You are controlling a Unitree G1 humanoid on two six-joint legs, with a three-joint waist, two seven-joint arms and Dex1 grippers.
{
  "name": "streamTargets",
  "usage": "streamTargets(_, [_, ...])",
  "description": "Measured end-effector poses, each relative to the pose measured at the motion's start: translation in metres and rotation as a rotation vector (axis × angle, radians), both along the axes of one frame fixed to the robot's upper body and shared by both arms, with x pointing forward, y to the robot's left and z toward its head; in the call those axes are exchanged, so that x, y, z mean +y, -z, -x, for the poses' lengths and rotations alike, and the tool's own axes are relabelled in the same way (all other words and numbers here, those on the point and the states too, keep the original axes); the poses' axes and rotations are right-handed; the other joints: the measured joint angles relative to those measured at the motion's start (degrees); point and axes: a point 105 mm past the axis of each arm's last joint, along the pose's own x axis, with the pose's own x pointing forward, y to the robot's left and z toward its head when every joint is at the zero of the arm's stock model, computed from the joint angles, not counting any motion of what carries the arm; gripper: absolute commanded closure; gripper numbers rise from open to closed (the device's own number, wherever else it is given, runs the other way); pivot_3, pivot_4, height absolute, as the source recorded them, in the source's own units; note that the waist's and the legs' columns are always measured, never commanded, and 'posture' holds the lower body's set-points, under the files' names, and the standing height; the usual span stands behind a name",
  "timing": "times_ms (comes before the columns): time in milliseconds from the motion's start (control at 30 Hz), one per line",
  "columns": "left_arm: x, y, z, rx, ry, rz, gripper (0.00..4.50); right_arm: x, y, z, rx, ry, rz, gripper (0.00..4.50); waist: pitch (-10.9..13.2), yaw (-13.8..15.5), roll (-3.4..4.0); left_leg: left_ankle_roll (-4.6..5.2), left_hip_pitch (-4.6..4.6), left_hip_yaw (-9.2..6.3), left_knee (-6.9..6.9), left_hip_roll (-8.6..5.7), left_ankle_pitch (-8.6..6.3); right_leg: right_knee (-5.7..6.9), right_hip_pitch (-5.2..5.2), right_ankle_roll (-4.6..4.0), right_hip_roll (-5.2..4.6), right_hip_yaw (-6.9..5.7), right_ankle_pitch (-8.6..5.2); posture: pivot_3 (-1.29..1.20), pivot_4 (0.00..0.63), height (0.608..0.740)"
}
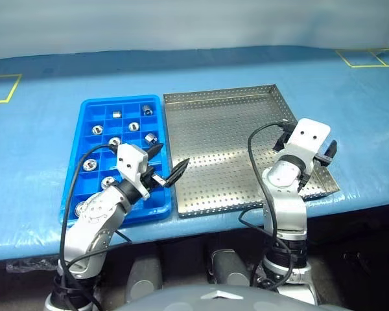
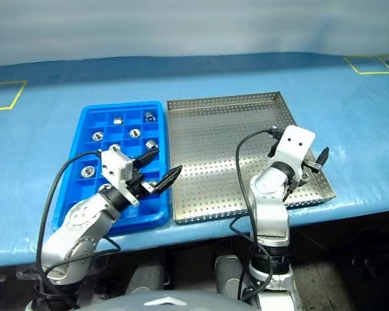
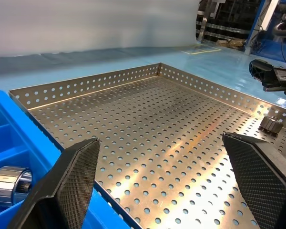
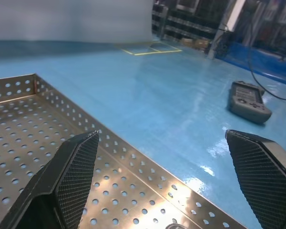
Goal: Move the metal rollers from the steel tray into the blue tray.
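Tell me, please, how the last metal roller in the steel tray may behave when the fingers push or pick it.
The metal roller looks like a short shiny cylinder, so it is probably hard and slippery. Pushed sideways, it may roll or slide along the steel tray wall. It is likely heavy for its size, being solid metal.

My left arm (image 1: 110,207) covers the blue tray's (image 1: 84,139) lower compartments; in the right wrist view a roller (image 4: 178,225) is cut off at bottom.

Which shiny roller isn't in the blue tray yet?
The single roller left in the steel tray, by its rim near the right claw. All the other rollers sit in the blue tray.
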Motion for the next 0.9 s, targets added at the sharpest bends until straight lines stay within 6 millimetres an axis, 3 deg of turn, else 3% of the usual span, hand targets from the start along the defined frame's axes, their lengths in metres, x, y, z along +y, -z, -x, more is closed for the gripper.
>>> streamTargets(233, [0.001, 0.001, 0.001, 0.005, -0.002, 0.0, 0.0, -0.009, 0.013, 0.001, -0.022, 0.073, -0.108, 0.02, 0.0, 0.05, 0.0, 0.01, 0.0, -0.01, 0.03, -0.01, 0.0, -0.01, 0.03, 0.0, -0.01, 0.0, -0.03, -0.02, 0.15, 0.74])
streamTargets(333, [0.002, 0.004, 0.002, 0.014, -0.007, 0.0, 0.0, -0.018, 0.011, -0.001, -0.083, 0.156, -0.25, 0.02, 0.01, 0.03, 0.02, 0.03, 0.01, 0.01, 0.04, 0.02, 0.01, 0.0, 0.01, 0.01, 0.02, 0.03, -0.02, -0.01, 0.15, 0.74])
streamTargets(400, [0.002, 0.004, 0.002, 0.014, -0.007, 0.0, 0.0, -0.014, 0.006, -0.005, -0.128, 0.169, -0.315, 0.02, -0.01, 0.09, 0.03, 0.03, 0.03, -0.04, 0.02, 0.05, 0.02, 0.02, 0.02, 0.02, 0.07, -0.01, -0.01, -0.01, 0.15, 0.74])
streamTargets(600, [0.006, 0.004, 0.001, 0.016, -0.021, -0.001, 0.0, -0.022, 0.029, -0.002, -0.078, 0.236, -0.397, 0.02, -0.01, 0.66, 0.07, 0.07, -0.05, -0.04, 0.0, -0.04, -0.01, -0.05, 0.03, -0.07, -0.03, -0.01, 0.06, 0.0, 0.15, 0.74])
streamTargets(900, [0.006, 0.004, 0.001, 0.014, -0.023, 0.0, 0.0, -0.022, 0.041, 0.001, -0.03, 0.293, -0.417, 0.02, -0.04, 0.53, 0.15, 0.07, 0.0, -0.04, 0.01, -0.02, -0.01, -0.01, 0.04, -0.09, 0.0, -0.01, 0.04, 0.01, 0.15, 0.74])
